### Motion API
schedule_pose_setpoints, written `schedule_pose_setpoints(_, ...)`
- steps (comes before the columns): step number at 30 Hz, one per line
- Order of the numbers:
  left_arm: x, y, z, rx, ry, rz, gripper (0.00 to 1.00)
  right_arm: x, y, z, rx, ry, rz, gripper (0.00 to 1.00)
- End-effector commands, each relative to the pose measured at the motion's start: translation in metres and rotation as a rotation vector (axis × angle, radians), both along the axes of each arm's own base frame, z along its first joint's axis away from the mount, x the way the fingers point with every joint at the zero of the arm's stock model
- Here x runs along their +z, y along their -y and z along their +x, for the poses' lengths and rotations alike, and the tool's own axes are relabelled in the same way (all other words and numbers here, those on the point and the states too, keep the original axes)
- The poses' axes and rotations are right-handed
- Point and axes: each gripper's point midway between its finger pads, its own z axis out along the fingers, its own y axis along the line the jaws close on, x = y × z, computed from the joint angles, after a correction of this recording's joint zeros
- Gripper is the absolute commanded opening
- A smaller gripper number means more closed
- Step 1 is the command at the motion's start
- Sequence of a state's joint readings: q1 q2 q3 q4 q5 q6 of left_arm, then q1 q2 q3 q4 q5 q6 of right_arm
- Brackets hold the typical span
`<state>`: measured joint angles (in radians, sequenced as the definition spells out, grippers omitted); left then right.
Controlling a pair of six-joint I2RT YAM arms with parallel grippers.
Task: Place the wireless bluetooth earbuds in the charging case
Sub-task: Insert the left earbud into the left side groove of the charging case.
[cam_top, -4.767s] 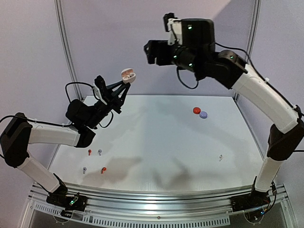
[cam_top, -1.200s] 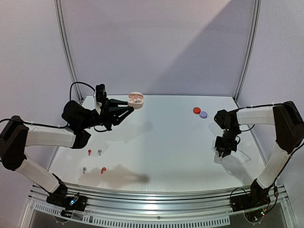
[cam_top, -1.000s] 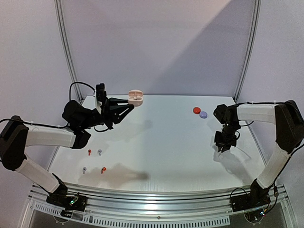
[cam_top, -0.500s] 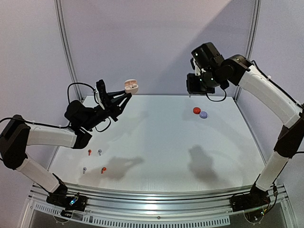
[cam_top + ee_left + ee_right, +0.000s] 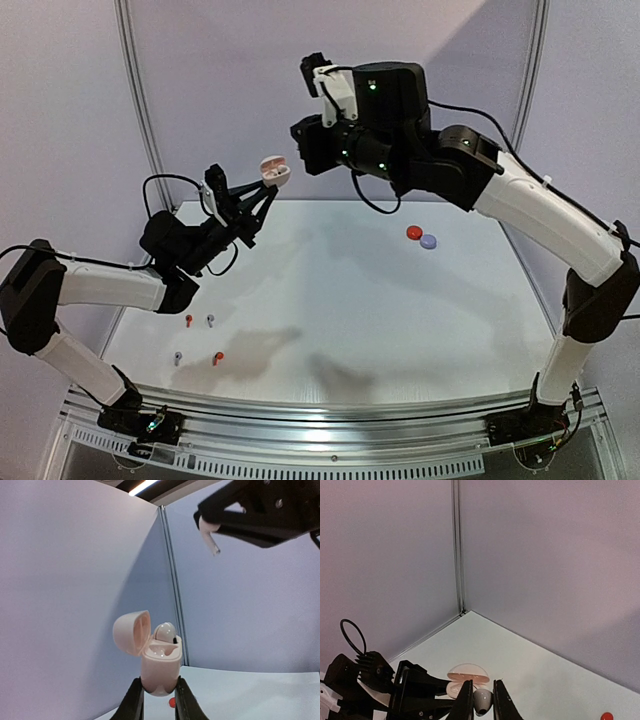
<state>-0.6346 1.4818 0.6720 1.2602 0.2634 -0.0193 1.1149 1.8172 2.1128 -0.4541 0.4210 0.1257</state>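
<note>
Two claws are raised off the table (image 5: 330,300). My left claw (image 5: 156,700) is clamped on the base of the case (image 5: 159,662), whose lid is open with one seated bud (image 5: 165,631) inside. My right claw (image 5: 480,700) pinches a white bud (image 5: 481,701) above the case, not touching it. Four loose buds (image 5: 188,320) (image 5: 210,320) (image 5: 178,357) (image 5: 217,357) lie on the table's near left.

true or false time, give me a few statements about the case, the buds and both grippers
1. The left gripper holds the case with its lid open. True.
2. The right gripper is empty. False: it pinches a white earbud.
3. The held case has no bud in it. False: one white bud sits inside.
4. Four earbuds lie on the table by the left arm. True.
</note>
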Motion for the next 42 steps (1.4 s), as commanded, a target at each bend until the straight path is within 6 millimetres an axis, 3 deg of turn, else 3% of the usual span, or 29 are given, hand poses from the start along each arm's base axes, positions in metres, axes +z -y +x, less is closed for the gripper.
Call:
schedule_pose_setpoints(1, 0.013, -0.004, 0.004, 0.075, 0.041, -0.028, 0.0, 0.034, -0.027, -0.006, -0.003, 0.216, -0.016, 0.0)
schedule_pose_setpoints(4, 0.017, -0.006, 0.005, 0.087, 0.036, -0.047, 0.0, 0.027, -0.042, -0.007, 0.019, 0.222, -0.012, 0.0)
schedule_pose_setpoints(12, 0.023, -0.012, 0.006, 0.113, 0.034, -0.08, 0.0, 0.01, -0.06, 0.003, -0.011, 0.204, 0.026, 0.0)
schedule_pose_setpoints(27, 0.026, -0.015, 0.003, 0.117, 0.053, -0.08, 0.0, -0.02, -0.063, 0.016, -0.074, 0.188, -0.063, 0.0)
schedule_pose_setpoints(42, 0.025, -0.014, 0.002, 0.108, 0.053, -0.078, 0.0, -0.038, -0.074, 0.018, -0.06, 0.182, -0.1, 0.0)
